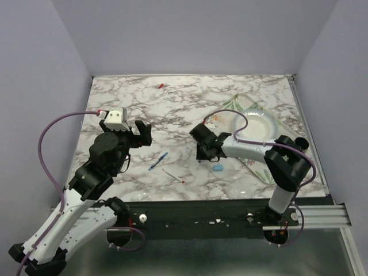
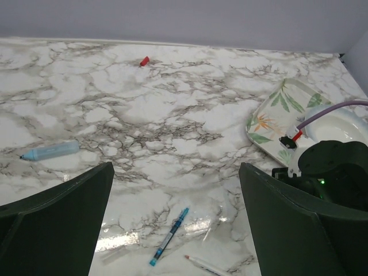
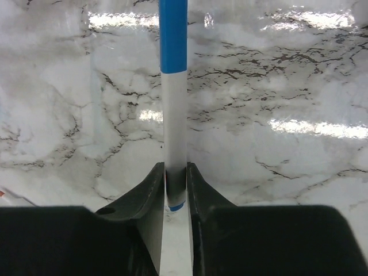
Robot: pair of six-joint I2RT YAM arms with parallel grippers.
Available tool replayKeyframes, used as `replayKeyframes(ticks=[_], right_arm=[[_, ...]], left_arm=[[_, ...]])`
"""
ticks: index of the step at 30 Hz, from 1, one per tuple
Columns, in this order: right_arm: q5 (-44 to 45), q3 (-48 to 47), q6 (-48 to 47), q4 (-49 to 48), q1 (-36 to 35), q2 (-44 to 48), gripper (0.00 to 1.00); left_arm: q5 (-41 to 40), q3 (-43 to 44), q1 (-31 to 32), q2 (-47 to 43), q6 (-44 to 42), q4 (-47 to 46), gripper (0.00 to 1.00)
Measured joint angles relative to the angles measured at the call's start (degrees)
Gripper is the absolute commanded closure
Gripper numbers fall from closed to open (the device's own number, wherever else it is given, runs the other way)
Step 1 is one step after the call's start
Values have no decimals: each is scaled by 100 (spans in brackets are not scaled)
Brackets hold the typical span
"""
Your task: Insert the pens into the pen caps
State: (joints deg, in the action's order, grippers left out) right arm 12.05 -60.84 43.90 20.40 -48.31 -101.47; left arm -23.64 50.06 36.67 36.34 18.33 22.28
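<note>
We are pinching the white pen with a blue end [image 3: 173,86] in our right fingers [image 3: 148,192], sticking out, already pushed into its blue cap. The light blue cap [image 1: 218,168] is lying on the counter [image 1: 190,109] near the frame's middle. Our left fingers [image 2: 63,213] are hanging wide open, empty.

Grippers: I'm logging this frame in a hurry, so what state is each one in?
Left gripper: open, holding nothing.
Right gripper: shut on a white pen with a blue end.
</note>
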Motion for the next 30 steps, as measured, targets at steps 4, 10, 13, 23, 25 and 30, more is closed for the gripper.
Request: replayKeyframes(ticks=[4, 10, 13, 23, 25, 30], right_arm=[[111, -92, 13, 170, 2, -2, 64], [118, -48, -4, 295, 2, 212, 57], [66, 2, -94, 302, 0, 651, 47], [-612, 560, -516, -131, 0, 2820, 9], [-721, 719, -546, -166, 0, 3217, 9], [-914, 981, -640, -190, 0, 4087, 9]], left_arm=[[-96, 0, -20, -28, -59, -33, 1], [-181, -13, -20, -28, -105, -33, 1], [-249, -74, -20, -17, -140, -57, 1], [632, 1244, -1069, 2232, -17, -127, 7], [1150, 1810, -1462, 3062, 157, -188, 7], [2127, 3018, -2236, 4754, 704, -645, 10]])
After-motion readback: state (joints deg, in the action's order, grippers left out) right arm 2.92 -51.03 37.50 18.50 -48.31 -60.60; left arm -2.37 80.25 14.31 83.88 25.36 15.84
